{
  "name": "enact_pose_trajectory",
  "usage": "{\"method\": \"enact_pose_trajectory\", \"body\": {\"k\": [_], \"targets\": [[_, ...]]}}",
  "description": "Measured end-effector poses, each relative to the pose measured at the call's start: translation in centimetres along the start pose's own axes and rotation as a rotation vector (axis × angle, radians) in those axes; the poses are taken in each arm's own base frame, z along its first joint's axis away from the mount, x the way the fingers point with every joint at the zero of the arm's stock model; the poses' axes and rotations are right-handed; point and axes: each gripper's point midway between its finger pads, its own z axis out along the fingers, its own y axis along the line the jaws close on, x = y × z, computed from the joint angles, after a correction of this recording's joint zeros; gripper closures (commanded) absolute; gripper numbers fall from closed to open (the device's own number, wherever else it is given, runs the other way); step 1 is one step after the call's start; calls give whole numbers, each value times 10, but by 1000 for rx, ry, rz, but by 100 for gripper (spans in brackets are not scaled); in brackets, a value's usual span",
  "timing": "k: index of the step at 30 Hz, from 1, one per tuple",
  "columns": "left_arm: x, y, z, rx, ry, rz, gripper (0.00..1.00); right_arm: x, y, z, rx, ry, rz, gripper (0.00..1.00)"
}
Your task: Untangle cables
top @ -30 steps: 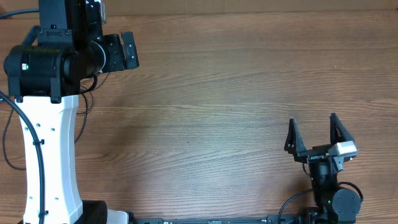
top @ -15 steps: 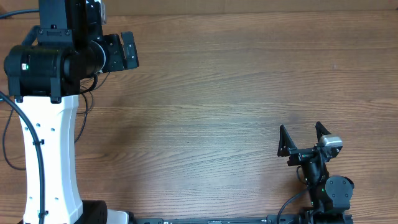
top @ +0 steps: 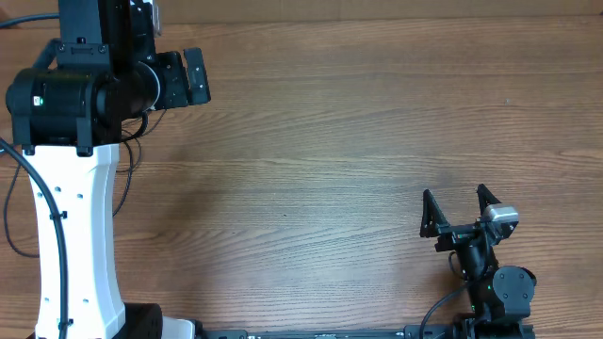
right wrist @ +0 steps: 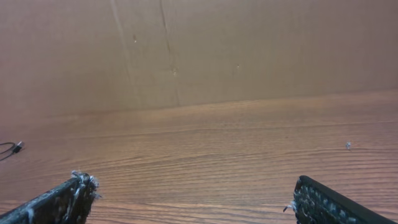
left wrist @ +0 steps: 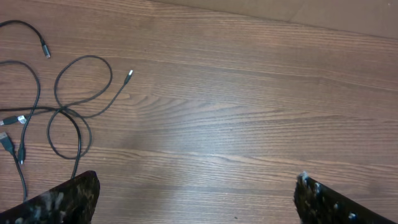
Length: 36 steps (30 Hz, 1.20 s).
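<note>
The cables (left wrist: 65,115) are thin black cords lying in loose, crossing loops at the left of the left wrist view. One silver-tipped plug (left wrist: 129,74) points right and another plug end (left wrist: 45,51) lies at the top left. In the overhead view most of them are hidden under the left arm, and only a thin loop (top: 131,151) shows beside it. My left gripper (left wrist: 196,196) is open and empty above bare wood, to the right of the cables; it also shows in the overhead view (top: 194,77). My right gripper (top: 459,209) is open and empty, far from them.
The wooden table (top: 330,141) fills the view. The left arm's white base (top: 80,245) and its thick black cable (top: 9,217) stand at the left. A cardboard wall (right wrist: 199,50) rises behind the table, and a small cord end (right wrist: 11,148) lies at its far left.
My right gripper moved down toward the table, then stayed still. The left arm and the cables have not moved.
</note>
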Motion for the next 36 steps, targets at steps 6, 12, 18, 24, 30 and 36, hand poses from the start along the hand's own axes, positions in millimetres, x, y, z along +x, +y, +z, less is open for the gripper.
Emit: {"method": "enact_pose_trajectory", "body": {"k": [6, 12, 18, 24, 30, 36], "targets": [[0, 0, 0, 0, 0, 0, 0, 0, 0, 0, 0, 0, 0, 0], [0, 0, 0, 0, 0, 0, 0, 0, 0, 0, 0, 0, 0, 0], [-4, 3, -3, -9, -59, 17, 0, 0, 0, 0, 0, 1, 1, 0], [-24, -4, -31, 44, -354, 88, 0, 0, 1, 0, -3, 0, 0, 0], [-9, -7, -49, 94, -584, 165, 0, 0, 1, 0, -6, 1, 0, 0], [46, 6, -11, 98, -625, 202, 1, 0, 1, 0, -6, 1, 0, 0]]}}
